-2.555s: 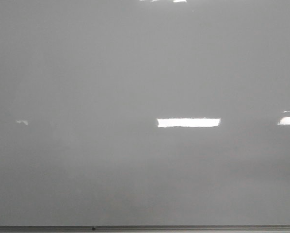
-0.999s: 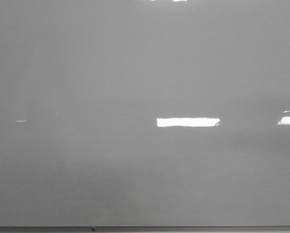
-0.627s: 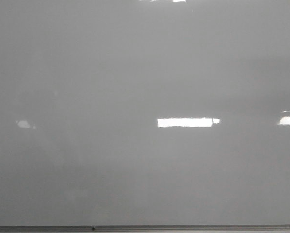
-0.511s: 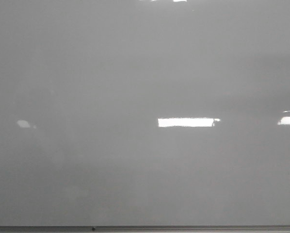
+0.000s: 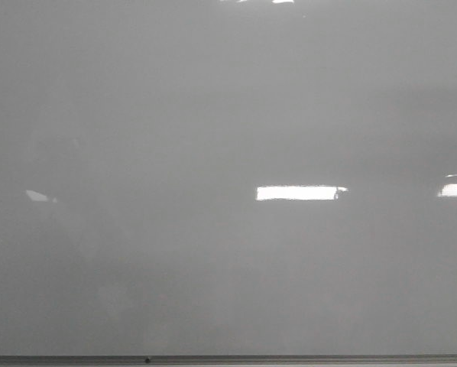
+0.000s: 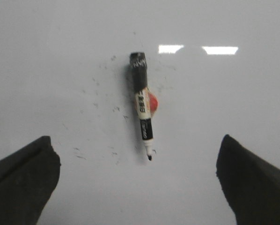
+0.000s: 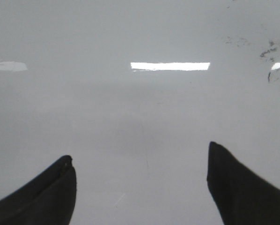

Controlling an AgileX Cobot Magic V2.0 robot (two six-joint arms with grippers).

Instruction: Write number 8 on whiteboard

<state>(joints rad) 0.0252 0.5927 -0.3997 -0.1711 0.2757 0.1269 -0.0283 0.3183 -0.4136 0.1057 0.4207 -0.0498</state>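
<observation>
Under the wide-open left hand (image 6: 137, 187) lies a light, hard, smooth marker (image 6: 143, 112) on the whiteboard (image 6: 233, 108). Its middle looks best to grab. The right hand (image 7: 142, 187) is open and empty.

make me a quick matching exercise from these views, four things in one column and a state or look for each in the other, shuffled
1. marker
2. left gripper
3. whiteboard
4. smudges

a. glossy pale grey with bright glare patches
b. open, holding nothing, above the marker
c. uncapped, tip bare, lying on the board
d. dark, scattered near the right wrist view's edge

Pairs: 1-c, 2-b, 3-a, 4-d
</observation>
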